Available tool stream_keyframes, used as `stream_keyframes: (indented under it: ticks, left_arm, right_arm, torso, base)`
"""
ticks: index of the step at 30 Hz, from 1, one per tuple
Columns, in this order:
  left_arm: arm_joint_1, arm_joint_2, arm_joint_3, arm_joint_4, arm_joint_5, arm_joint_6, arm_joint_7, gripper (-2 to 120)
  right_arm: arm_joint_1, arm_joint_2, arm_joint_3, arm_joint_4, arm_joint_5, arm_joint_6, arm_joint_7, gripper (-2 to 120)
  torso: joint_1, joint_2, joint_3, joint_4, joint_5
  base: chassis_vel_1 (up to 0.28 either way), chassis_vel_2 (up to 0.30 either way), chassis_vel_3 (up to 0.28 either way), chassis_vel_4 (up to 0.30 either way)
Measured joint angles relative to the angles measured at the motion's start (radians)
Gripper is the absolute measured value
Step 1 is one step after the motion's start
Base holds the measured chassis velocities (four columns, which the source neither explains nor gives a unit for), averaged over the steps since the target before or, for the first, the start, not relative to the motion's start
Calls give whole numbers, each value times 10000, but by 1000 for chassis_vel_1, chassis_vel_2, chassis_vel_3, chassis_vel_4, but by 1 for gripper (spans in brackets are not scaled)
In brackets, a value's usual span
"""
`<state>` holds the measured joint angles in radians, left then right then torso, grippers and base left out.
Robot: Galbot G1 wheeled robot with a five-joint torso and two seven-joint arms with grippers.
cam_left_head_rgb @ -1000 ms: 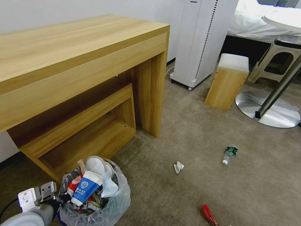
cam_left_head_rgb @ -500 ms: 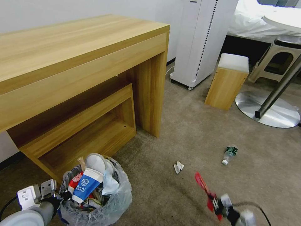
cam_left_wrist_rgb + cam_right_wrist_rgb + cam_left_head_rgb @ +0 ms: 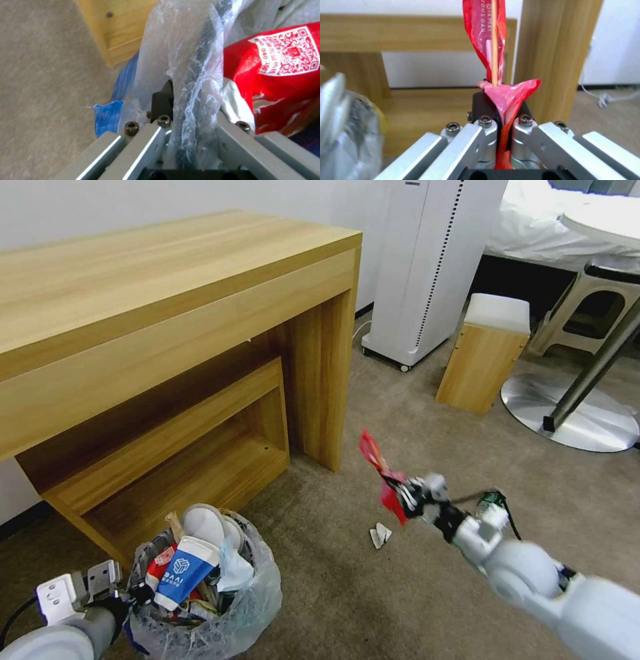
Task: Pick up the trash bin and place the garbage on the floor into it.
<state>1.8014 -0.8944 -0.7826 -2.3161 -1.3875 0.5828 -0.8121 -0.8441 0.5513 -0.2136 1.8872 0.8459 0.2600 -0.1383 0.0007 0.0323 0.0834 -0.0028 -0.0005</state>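
Two end effectors: right (image 3: 400, 493) grips one red wrapper (image 3: 381, 473).

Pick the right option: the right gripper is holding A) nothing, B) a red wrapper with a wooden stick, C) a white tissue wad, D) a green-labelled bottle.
B: the right gripper is shut on the red wrapper, a wooden stick running up through it; the bottle and tissue wad lie on the carpet.
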Motion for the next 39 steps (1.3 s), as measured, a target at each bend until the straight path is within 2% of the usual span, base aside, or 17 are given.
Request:
stream_keyframes:
  ticks: [4,6,7,10,11,14,18,31,34,39]
  left_arm:
    - [-185,283,21,120,-253,-1,2,0]
    - [-193,327,-51,130,-391,1,4,0]
    - [-193,327,-51,130,-391,1,4,0]
    - [-217,313,-72,114,-482,10,11,0]
    - [-217,313,-72,114,-482,10,11,0]
    - [-248,238,-66,66,-518,12,-56,0]
    - [-225,155,-65,84,-490,17,-77,0]
    - [-142,52,-128,39,-431,14,-116,0]
    - [-127,-12,-128,31,-407,12,-121,0]
    - [-125,-167,-133,23,-343,9,-124,0]
  right_arm:
    - [1265,428,-724,-237,269,-93,-430,0]
    - [2165,916,-1480,-453,453,-129,-496,0]
    - [2165,916,-1480,-453,453,-129,-496,0]
    - [3396,1833,-2763,-832,651,-148,-596,0]
    - [3396,1833,-2763,-832,651,-148,-596,0]
    - [4147,2615,-3794,-927,836,-232,-531,0]
    - [4355,3067,-4516,-928,876,-318,-328,0]
    - [4547,4013,-5825,-1309,944,-500,92,0]
    - [4946,4364,-6192,-1500,1026,-496,161,0]
    - [5639,5422,-6947,-1900,1160,-544,457,0]
  torso:
    - [0,0,0,-4,2]
    - [0,0,0,7,4]
    - [0,0,0,7,4]
    - [0,-1,1,8,4]
    - [0,-1,1,8,4]
    - [0,0,0,7,2]
    - [-1,0,-1,8,1]
    - [-1,0,-1,4,3]
    - [-1,0,-1,5,3]
    - [0,0,-1,6,2]
  base:
    - [0,0,0,0]
    - [0,0,0,0]
    - [0,0,0,0]
    - [0,0,0,0]
    - [0,0,0,0]
    - [0,0,0,0]
    - [0,0,0,0]
    - [0,0,0,0]
    - [0,0,0,0]
    - [0,0,0,0]
